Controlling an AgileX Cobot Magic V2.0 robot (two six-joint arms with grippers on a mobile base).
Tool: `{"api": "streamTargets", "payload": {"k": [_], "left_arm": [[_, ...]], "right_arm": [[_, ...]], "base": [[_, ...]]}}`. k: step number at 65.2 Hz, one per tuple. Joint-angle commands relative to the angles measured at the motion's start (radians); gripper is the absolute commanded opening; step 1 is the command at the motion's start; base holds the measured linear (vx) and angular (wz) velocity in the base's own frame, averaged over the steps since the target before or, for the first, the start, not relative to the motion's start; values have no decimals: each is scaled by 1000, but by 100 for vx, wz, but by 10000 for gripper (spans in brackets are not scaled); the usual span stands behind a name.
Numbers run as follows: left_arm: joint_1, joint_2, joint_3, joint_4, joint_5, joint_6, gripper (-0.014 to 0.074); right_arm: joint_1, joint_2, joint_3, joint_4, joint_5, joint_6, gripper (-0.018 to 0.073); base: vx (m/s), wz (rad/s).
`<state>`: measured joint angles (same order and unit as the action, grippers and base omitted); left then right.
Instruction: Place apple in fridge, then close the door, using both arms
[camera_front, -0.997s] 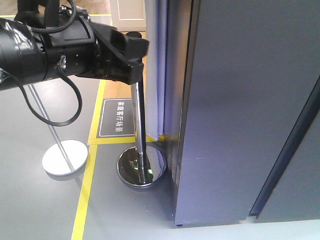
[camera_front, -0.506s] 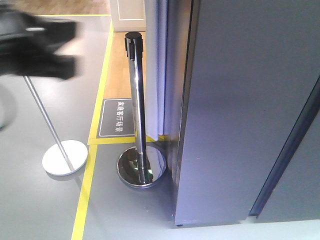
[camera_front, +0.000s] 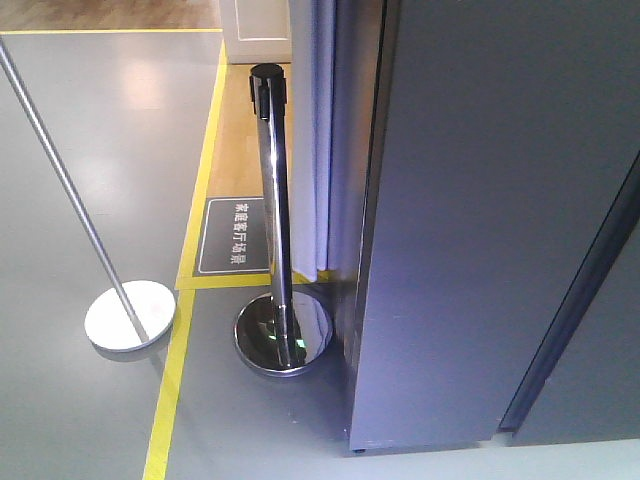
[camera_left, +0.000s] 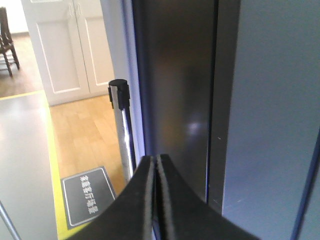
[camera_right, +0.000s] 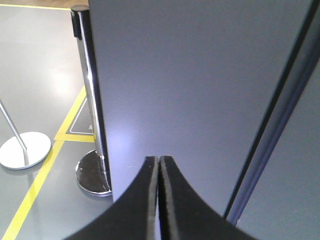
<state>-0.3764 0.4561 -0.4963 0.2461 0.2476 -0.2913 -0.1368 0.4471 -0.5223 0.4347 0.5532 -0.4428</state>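
The fridge (camera_front: 350, 150) stands at the right of the front view, and its dark grey door (camera_front: 490, 200) lies flat against it, with no white interior showing. The neighbouring door panel (camera_front: 600, 370) is at the lower right. The apple is out of view. Neither gripper shows in the front view. My left gripper (camera_left: 155, 158) is shut and empty, pointing at the fridge's dark side (camera_left: 175, 90) beside the door (camera_left: 270, 100). My right gripper (camera_right: 158, 159) is shut and empty, close in front of the door (camera_right: 190, 75).
A chrome stanchion post (camera_front: 272, 180) with a round base (camera_front: 283, 335) stands just left of the fridge. A thin pole (camera_front: 60, 170) on a white disc base (camera_front: 128, 315) stands further left. Yellow floor tape (camera_front: 172, 380) and a dark floor sign (camera_front: 236, 235) mark the floor.
My left arm filled the upper left of the front view a second ago, swept out to the left, and is now gone from that view. The fridge and posts have not moved.
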Motion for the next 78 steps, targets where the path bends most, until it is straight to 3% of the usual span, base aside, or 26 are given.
{"api": "streamTargets", "payload": {"k": [1,14,22,39,61,78], "left_arm": [[8,-67,19,8,-74,-11,-7],[14,-146,92,5,2,-11,-7],[14,-146,94,-2,84,-11,-7],[14,-146,94,-2,150,-11,-6],[14,-146,96,-1,151,-11,-6],[29,-191,194,0,125,-3,-6]], "right_arm": [[28,-13,2,1,-108,-5,-8],[148,-63,15,-111,-118,-12,-8],[190,-64,15,-114,-105,-12,-8],[190,-64,15,-82,-34,-8,-8],[190,-64,15,-82,-33,-8,-8],[190,-64,15,-82,-34,-8,-8]], "base": [[0,0],[0,0],[0,0],[0,0],[0,0],[0,0]]}}
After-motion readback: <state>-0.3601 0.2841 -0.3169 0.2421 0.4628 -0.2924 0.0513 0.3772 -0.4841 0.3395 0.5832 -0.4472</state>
